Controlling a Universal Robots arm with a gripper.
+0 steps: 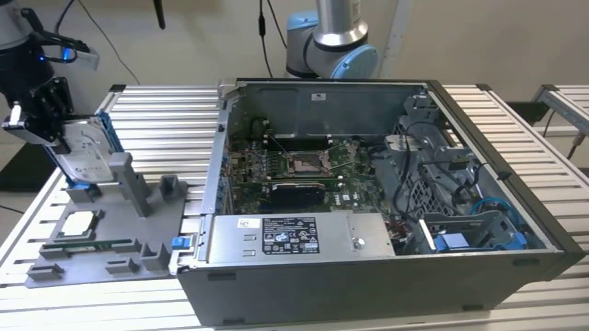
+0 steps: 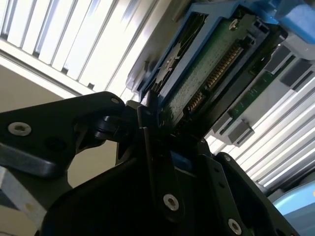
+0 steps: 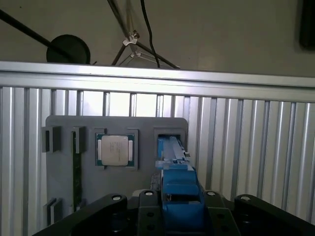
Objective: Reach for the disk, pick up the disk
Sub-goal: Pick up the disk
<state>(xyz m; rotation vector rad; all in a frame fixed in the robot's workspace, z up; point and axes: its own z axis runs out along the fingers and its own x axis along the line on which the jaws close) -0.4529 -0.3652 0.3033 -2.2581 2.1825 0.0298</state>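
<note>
**Gripper clamping the disk on edge over the grey fixture**

At the exterior view's far left, the gripper (image 1: 55,138) is clenching the disk (image 1: 87,155), its black fingers pressing on the blue frame from both sides. The disk is standing on edge, slightly tilted, at the back corner of the grey fixture (image 1: 110,234), with its silver labelled face turning toward the exterior camera. Whether its lower edge is sitting in the fixture's slot or hanging just clear of it cannot be told.

In the second wrist view, the gripper (image 2: 157,125) is biting onto the disk (image 2: 206,73) at its edge, and the green circuit-board underside and a row of connector pins are showing. In the first wrist view, the gripper (image 3: 179,209) is holding the blue frame of the disk (image 3: 179,189) tight between its fingers, with the disk's far end reaching to a slot in the fixture (image 3: 64,137).

On the fixture, just right of the disk's base, grey upright posts are standing. Nearer the camera, the processor chip (image 1: 77,223) is lying flat in its pocket, with a memory module (image 1: 92,245) lying just beside it. In the first wrist view, the processor chip (image 3: 114,150) is sitting between the memory module (image 3: 76,172) and the disk's slot.

Toward the middle, an open computer case (image 1: 368,289) is lying on its side on the slatted metal table (image 1: 525,124). It is showing the motherboard (image 1: 276,172) and, along its near wall, the power supply (image 1: 294,238). Behind the case, the arm's base (image 1: 333,41) is standing. Inside the case, at the exterior view's right, a blue drive caddy (image 1: 465,241) is sitting among cables.
</note>
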